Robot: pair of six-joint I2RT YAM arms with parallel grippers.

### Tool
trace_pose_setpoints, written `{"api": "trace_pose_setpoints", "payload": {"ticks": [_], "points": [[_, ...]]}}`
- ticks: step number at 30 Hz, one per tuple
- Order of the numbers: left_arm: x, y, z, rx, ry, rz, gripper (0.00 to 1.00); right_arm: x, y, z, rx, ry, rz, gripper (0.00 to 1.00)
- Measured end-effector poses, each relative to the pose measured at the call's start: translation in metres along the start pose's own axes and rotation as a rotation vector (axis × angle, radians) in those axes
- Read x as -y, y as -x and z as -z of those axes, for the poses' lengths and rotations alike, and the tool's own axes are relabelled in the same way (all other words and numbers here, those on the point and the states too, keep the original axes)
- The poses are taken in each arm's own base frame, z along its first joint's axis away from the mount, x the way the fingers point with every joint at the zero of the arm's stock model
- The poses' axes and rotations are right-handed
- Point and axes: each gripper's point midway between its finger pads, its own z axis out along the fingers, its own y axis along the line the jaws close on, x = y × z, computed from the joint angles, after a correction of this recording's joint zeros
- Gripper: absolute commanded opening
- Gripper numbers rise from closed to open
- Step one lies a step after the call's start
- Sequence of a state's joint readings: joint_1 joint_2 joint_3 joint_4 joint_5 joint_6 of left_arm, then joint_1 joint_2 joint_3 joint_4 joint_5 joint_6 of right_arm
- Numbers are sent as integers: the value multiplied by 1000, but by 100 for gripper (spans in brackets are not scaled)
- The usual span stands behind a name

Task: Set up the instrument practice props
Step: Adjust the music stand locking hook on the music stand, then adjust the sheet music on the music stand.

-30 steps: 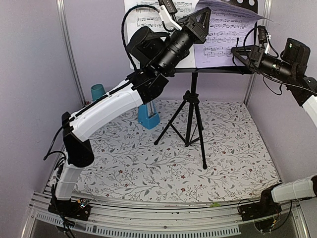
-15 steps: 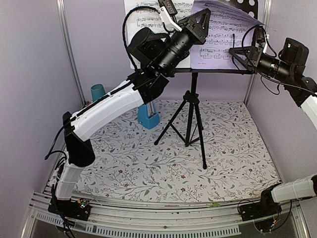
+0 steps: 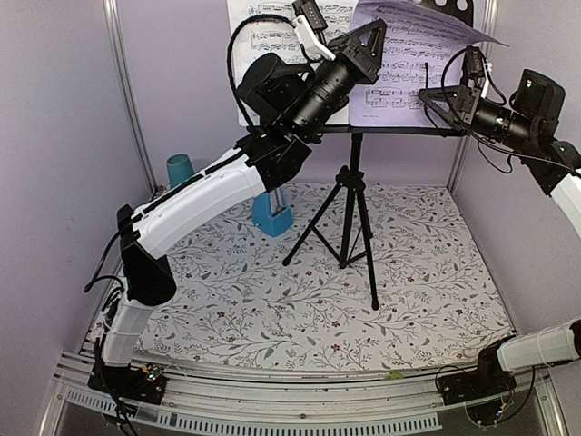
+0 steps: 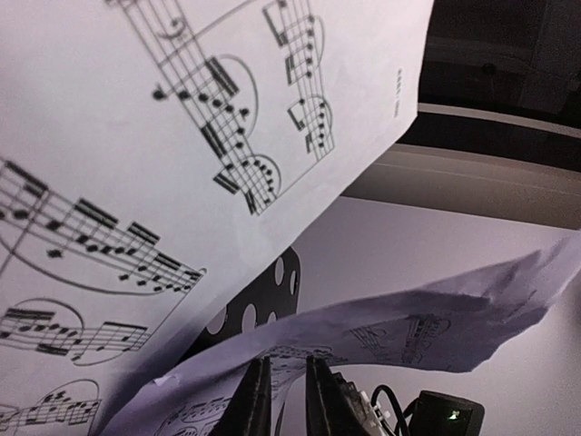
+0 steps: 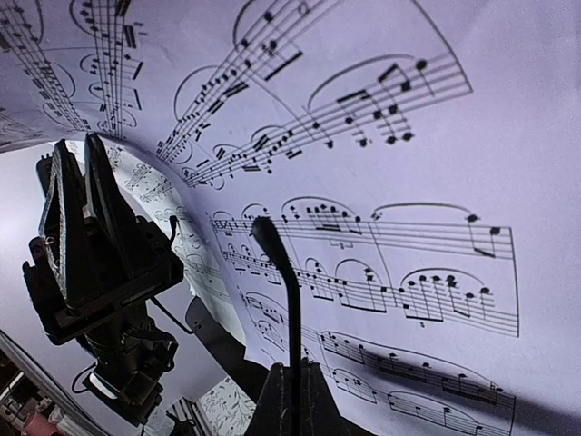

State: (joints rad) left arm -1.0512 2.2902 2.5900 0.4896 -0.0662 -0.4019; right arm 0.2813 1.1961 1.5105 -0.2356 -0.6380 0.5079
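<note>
I see a tall teal cup (image 3: 179, 169) standing upright at the far left of the surface (image 3: 427, 291), which is covered in white cloth printed with grey vines and small red flowers. A slotted aluminium rail (image 3: 300, 407) runs along its near edge.

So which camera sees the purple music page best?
The top camera: it shows most of the lavender page leaning on the music stand. The right wrist view sees only its notes close up; the left wrist view only its curled edge.
</note>
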Motion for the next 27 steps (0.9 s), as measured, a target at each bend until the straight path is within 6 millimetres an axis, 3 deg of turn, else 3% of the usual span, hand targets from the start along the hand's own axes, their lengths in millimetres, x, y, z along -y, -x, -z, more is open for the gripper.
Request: {"api": "trace_pose_setpoints", "payload": {"ticks": [6,13,22,27], "points": [[0,-1,0,-1,-2,1,16,-1,0,-1,0,11,9,1],[0,-1,0,-2,-2,3,15,-1,-1,-1,0,13,20,24],[0,-1,0,-2,-3,3,15,-6,7,6,23,-1,57,33],[0,-1,0,-5,-3,3,15,-20,16,17,55,7,116,35]]}}
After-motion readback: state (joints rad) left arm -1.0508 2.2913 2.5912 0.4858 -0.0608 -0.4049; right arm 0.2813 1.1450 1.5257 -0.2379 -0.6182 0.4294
